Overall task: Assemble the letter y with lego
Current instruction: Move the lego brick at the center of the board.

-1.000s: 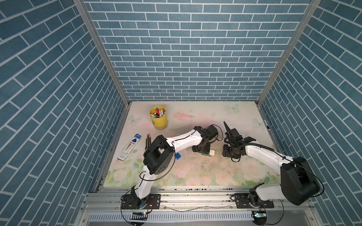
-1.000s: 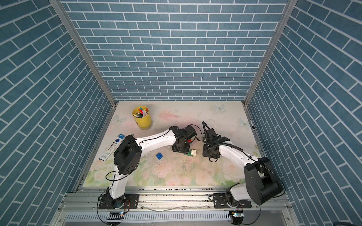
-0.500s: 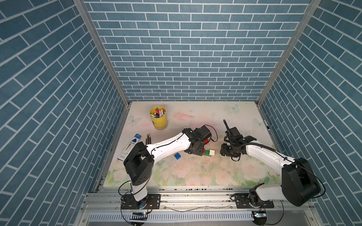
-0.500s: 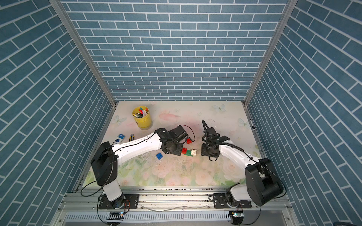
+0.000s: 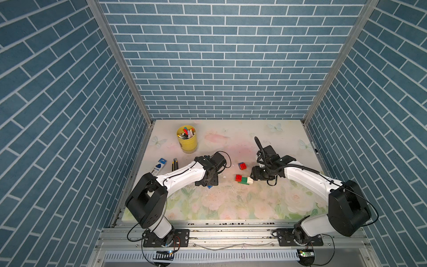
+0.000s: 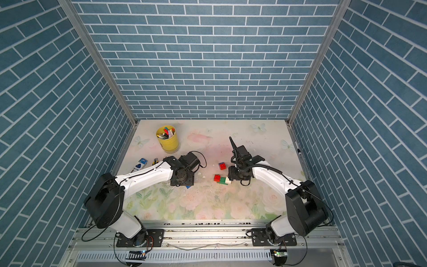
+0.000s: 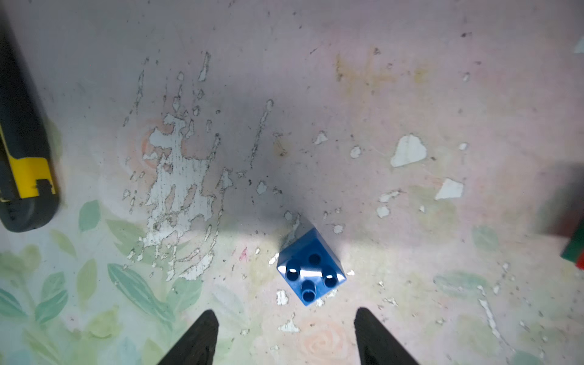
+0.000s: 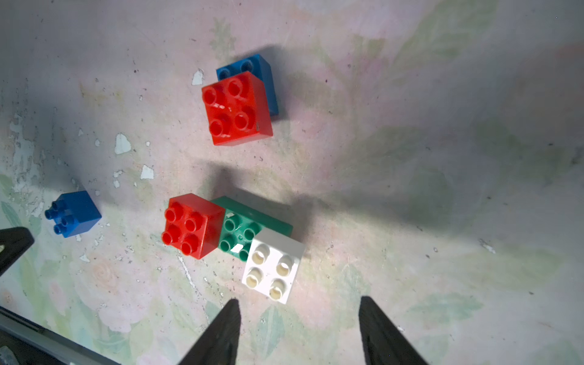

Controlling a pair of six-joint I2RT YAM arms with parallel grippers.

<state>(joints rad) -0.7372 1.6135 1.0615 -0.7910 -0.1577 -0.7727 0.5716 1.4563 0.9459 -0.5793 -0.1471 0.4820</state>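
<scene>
Hovering left claw (image 7: 284,311) spread, blue brick (image 7: 311,268) apparently untouched, cutter (image 7: 25,158) well apart

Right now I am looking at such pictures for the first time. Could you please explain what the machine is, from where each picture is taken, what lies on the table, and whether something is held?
Two white robot arms stand at the near edge of a flowered table. Both top views look down from above; each wrist view comes from a camera on one arm. The left gripper is open near a loose blue brick. The right gripper is open near a red brick and a white brick sitting on a green brick. A second red brick sits on a second blue brick. A yellow cup of markers stands at the back. Nothing is held.
</scene>
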